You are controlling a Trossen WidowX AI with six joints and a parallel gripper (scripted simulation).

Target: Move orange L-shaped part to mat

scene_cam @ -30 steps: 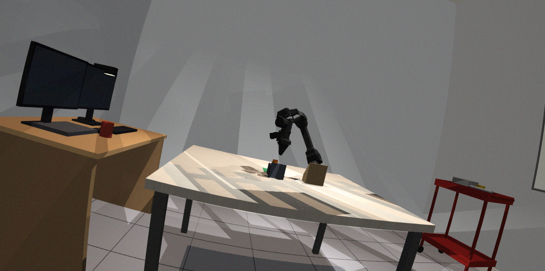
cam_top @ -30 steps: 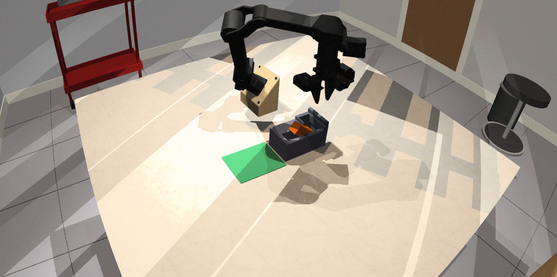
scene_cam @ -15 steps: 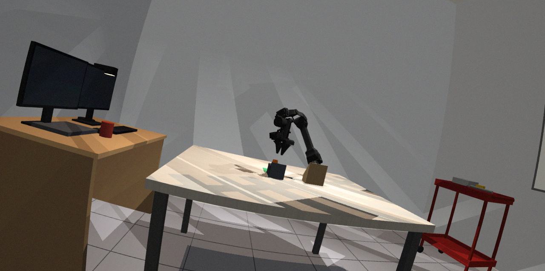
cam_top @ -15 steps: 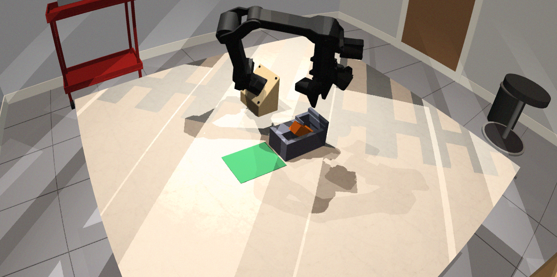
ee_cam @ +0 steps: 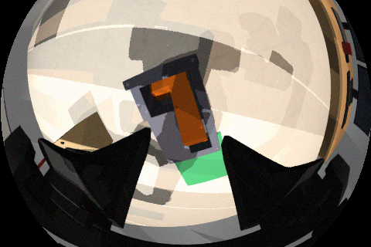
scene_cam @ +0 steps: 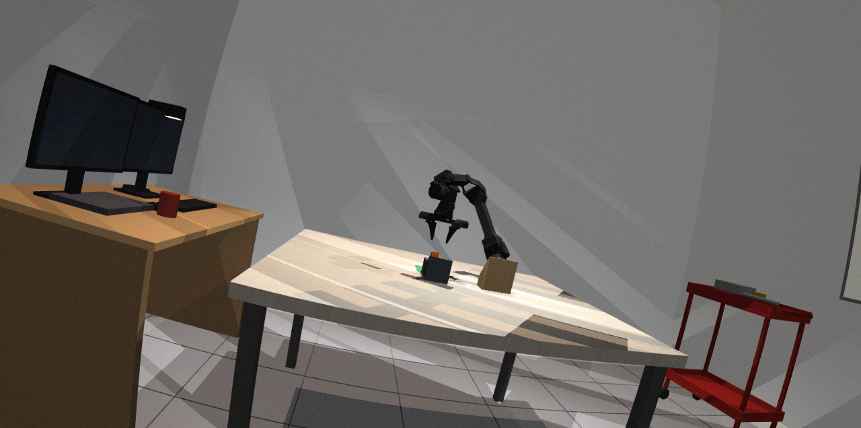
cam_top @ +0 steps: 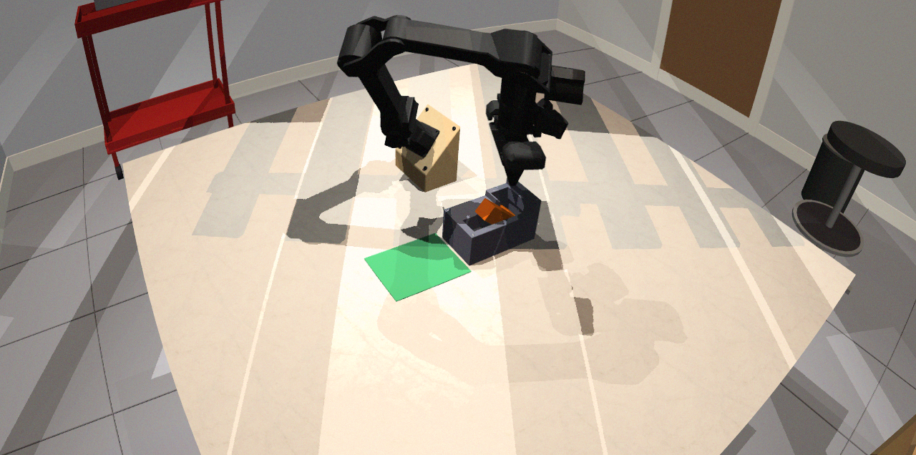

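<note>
The orange L-shaped part (cam_top: 490,212) (scene_cam: 434,254) (ee_cam: 189,112) is tilted in the grey tray (cam_top: 506,240) (scene_cam: 437,270) (ee_cam: 162,70). Its L-shaped end is low by the tall wall; its plain end, toward the green mat (cam_top: 409,272) (scene_cam: 418,268) (ee_cam: 205,167), is raised out of the pocket. My gripper (cam_top: 512,182) (scene_cam: 439,240) (ee_cam: 188,137) is open and empty, pointing down above the tray. Its fingers stand apart in the wrist view and overlap in the top view. They hang clear above the part in the exterior view. Nothing lies on the mat.
The wooden wedge block (cam_top: 445,164) (scene_cam: 498,276) (ee_cam: 90,129) under my arm's base stands beside the tray. The tray's tall end wall (cam_top: 528,205) rises on the side away from the mat. The mat lies close to the tray's lower end.
</note>
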